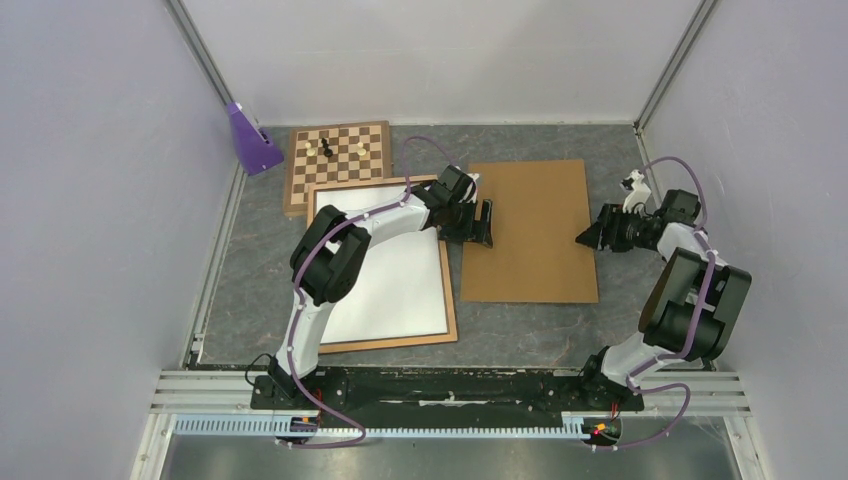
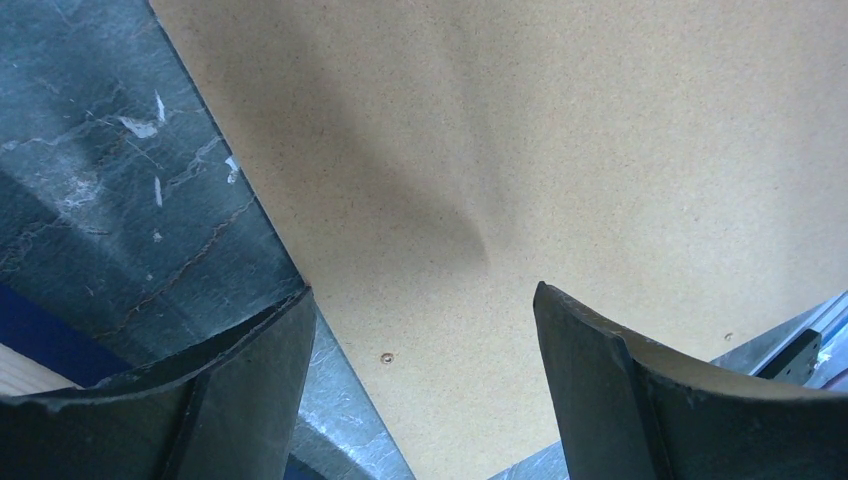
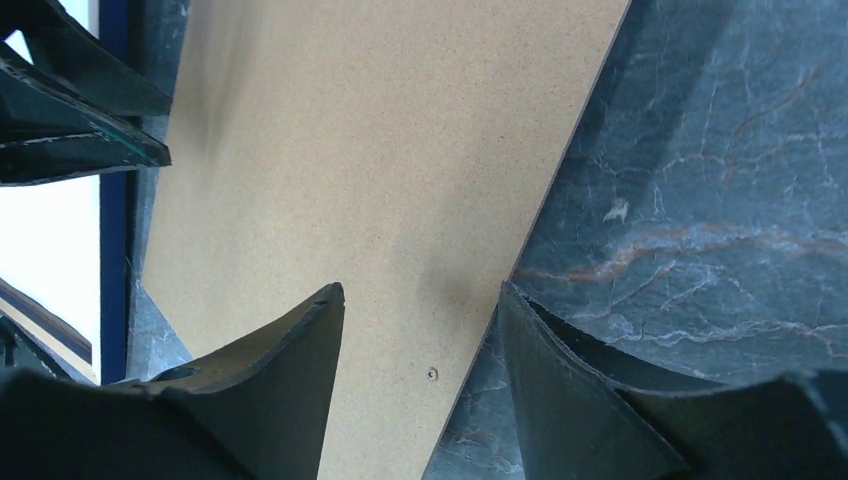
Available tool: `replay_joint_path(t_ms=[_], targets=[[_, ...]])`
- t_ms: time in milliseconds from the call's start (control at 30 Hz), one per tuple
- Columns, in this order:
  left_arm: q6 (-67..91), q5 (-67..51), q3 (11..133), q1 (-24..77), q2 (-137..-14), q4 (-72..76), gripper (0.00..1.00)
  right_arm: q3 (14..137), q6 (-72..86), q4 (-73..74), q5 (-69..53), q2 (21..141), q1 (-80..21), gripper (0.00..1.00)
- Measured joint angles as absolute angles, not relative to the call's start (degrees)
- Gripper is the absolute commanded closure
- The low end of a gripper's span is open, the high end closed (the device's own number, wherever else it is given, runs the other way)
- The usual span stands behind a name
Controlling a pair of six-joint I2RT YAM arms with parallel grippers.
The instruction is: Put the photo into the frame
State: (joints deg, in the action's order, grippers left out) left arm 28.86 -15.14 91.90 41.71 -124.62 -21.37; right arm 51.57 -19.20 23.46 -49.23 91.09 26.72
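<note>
The frame [image 1: 390, 343] lies flat at the left of the table, light brown wood upward. Inside its rails lies the photo [image 1: 400, 290], plain white back up; my left arm crosses over part of it. A plain brown backing board [image 1: 530, 230] lies to the right of the frame. My left gripper [image 1: 478, 225] hangs open over the board's left edge [image 2: 425, 330], nothing between its fingers. My right gripper [image 1: 590, 235] is open at the board's right edge, its jaws standing either side of that edge [image 3: 420, 320]. A blue strip of the frame [image 3: 115, 200] borders the white photo [image 3: 50, 230].
A chessboard [image 1: 340, 160] with a few pieces lies behind the frame, its near edge under the frame's far rail. A purple wedge-shaped object [image 1: 250, 140] stands at the back left corner. Grey walls close in the dark marbled table [image 1: 620, 320] on three sides.
</note>
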Motion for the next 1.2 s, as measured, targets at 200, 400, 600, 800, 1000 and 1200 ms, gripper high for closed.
replay_joint_path(t_ms=[200,400,600,800,1000,1200], targets=[[28.9,-15.1,91.9,41.7,-124.6,-21.6,0.14,53.6,-18.8,23.4,-50.5,88.9,25.5,0.41],[28.8,-15.0,92.0,41.6,-124.4,-22.5,0.13,56.9,-16.9,21.9,-51.7,85.6,22.2,0.42],[28.9,-15.2,92.0,41.6,-124.2,-22.8,0.13,59.5,-13.2,19.3,-54.3,80.9,18.4,0.42],[28.8,-17.5,92.0,40.8,-123.7,-24.1,0.13,60.4,-10.9,17.4,-53.8,79.0,14.7,0.43],[28.7,-18.8,91.6,40.2,-122.5,-26.0,0.13,61.7,-8.7,16.0,-53.8,77.3,11.1,0.43],[28.3,-19.8,91.4,39.6,-121.4,-27.3,0.13,63.7,-6.3,15.8,-55.5,76.4,8.7,0.43]])
